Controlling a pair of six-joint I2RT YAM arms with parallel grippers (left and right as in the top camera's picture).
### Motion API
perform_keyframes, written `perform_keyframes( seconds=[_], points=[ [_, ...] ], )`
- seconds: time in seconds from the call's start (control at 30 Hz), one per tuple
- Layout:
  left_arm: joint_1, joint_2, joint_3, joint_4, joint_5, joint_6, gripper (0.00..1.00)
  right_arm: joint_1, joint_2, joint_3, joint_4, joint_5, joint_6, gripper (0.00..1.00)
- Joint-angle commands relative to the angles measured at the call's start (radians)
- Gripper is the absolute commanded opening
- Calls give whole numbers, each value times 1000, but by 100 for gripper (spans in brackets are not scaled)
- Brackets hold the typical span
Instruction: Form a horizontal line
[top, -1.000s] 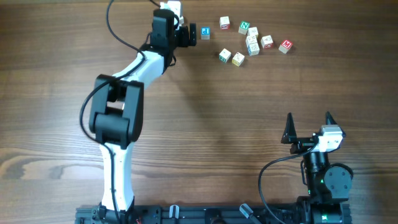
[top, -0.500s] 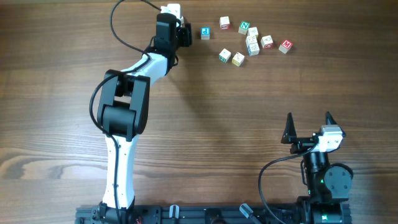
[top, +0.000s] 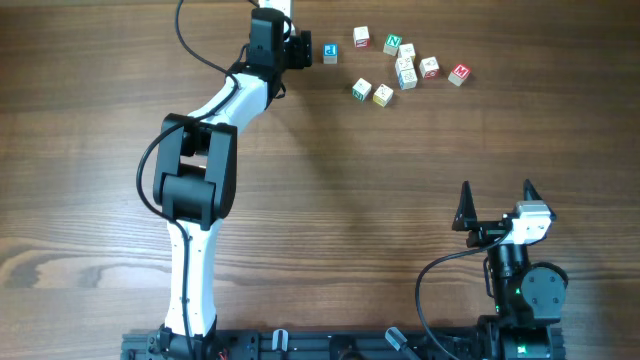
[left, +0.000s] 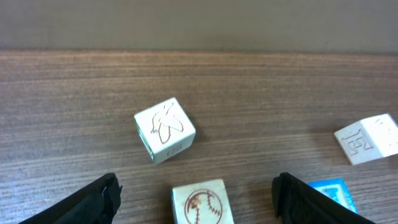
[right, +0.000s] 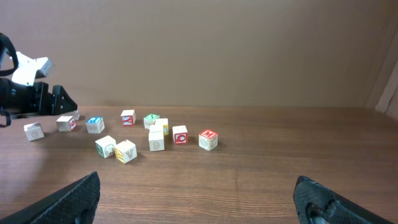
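My left gripper (top: 304, 52) is open at the far edge of the table, beside a blue-letter cube (top: 330, 52). In the left wrist view its jaws (left: 194, 184) straddle a cream cube with a baseball drawing (left: 200, 203) without touching it. The blue cube (left: 333, 190) lies just outside the right finger, and a cube with a bird drawing (left: 165, 129) lies further ahead, between the jaws in the view. In the right wrist view three cubes (right: 65, 122) lie in a rough row beside that gripper, with gaps between them. My right gripper (top: 497, 195) is open and empty at the near right.
Several loose letter cubes (top: 405, 65) are scattered at the far right of the table, with a pair (top: 372, 92) slightly nearer. They also show in the right wrist view (right: 155, 134). Another cube (left: 368, 138) lies right of the left gripper. A wall stands behind the table's far edge.
The left gripper drew back from the blue-letter cube, then shifted slightly toward it and the far edge. The blue cube and the right arm have not moved.
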Motion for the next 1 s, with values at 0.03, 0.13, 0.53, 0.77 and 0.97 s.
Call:
perform_keyframes(
  seconds=[0.03, 0.13, 0.53, 0.77, 0.97],
  points=[
    [-19, -17, 17, 17, -2, 3, 72, -4, -6, -1, 3, -12, -17, 100],
    [-27, 18, 29, 20, 2, 43, 65, -4, -6, -1, 3, -12, -17, 100],
    [-28, 99, 45, 10, -2, 92, 71, -4, -6, -1, 3, -12, -17, 100],
    [-27, 105, 58, -25, -11, 93, 40, -4, -6, -1, 3, -12, -17, 100],
    [-27, 87, 266, -259, -55, 149, 31, -4, -6, -1, 3, -12, -17, 100]
  ],
)
